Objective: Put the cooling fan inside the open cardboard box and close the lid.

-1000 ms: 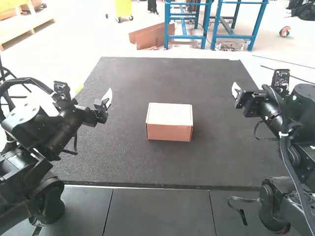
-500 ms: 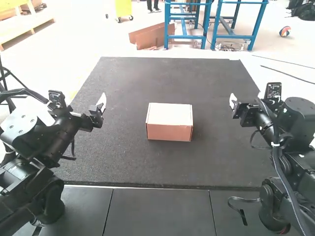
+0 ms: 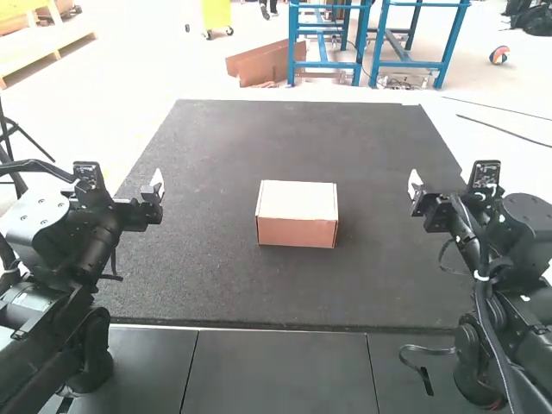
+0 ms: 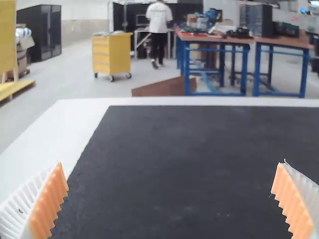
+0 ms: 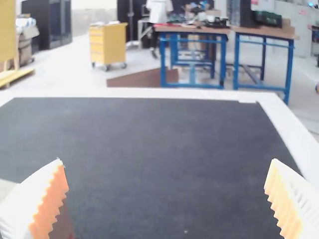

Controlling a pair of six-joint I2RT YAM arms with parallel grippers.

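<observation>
A brown cardboard box (image 3: 297, 213) stands in the middle of the black mat (image 3: 293, 138) with its lid down flat; its inside is hidden. My left gripper (image 3: 153, 197) hangs over the mat's left edge, well clear of the box, with its fingers wide apart and nothing between them. In the left wrist view the left gripper (image 4: 169, 199) frames bare mat between its orange pads (image 4: 49, 199). Over the mat's right edge my right gripper (image 3: 418, 197) is also open and empty. The right wrist view likewise has bare mat between the right gripper's (image 5: 164, 199) spread pads (image 5: 281, 204).
The mat covers most of the table, with a pale border (image 3: 151, 129) around it. Blue metal frames (image 3: 375, 39) and a flat cardboard piece (image 3: 263, 62) stand on the floor beyond the far edge.
Both arms have drawn back from the box toward their own sides. The left gripper has moved left, the right one slightly lower and outward. The box has not moved.
</observation>
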